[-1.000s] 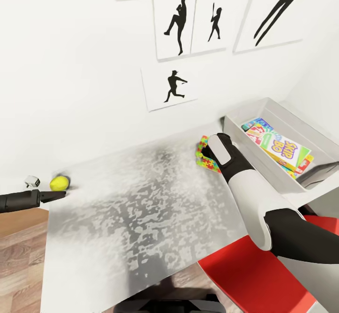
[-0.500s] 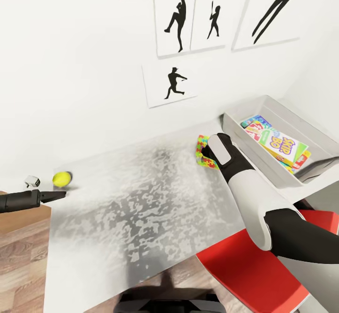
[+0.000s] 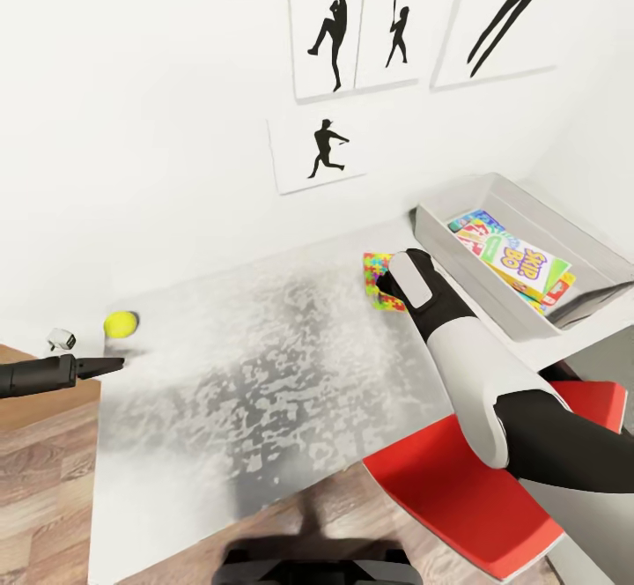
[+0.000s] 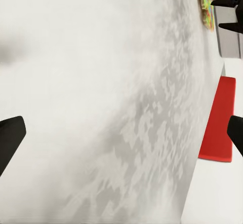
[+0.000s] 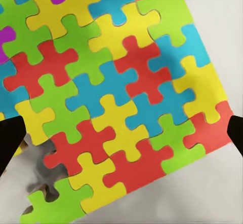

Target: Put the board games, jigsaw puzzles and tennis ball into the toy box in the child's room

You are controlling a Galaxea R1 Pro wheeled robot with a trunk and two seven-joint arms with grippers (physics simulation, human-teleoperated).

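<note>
A jigsaw puzzle [image 3: 377, 278] lies on the table [image 3: 264, 391] just left of the toy box [image 3: 458, 255]. My right gripper [image 3: 387, 290] hangs straight over it, open, with the tile [image 5: 116, 82] spread between the fingers. A second tile's corner [image 5: 43, 203] peeks out beneath. The "SKIP BO" board game [image 3: 527, 266] lies in the toy box over another colourful box [image 3: 471, 228]. The tennis ball [image 3: 121, 324] sits near the table's left end. My left gripper [image 3: 110, 363] is open just in front of it, not touching, over bare table [image 4: 101, 82].
A red chair [image 3: 467, 488] stands under the table's front edge below my right arm. A small white object [image 3: 60, 338] sits left of the ball. A brown wooden surface [image 3: 35, 404] lies beside the table's left end. Black silhouette pictures [image 3: 321, 149] hang on the wall behind.
The camera has shifted, so the whole scene sits differently. The puzzle tiles now show more from under my right gripper. The ball stands slightly farther from my left fingertips.
</note>
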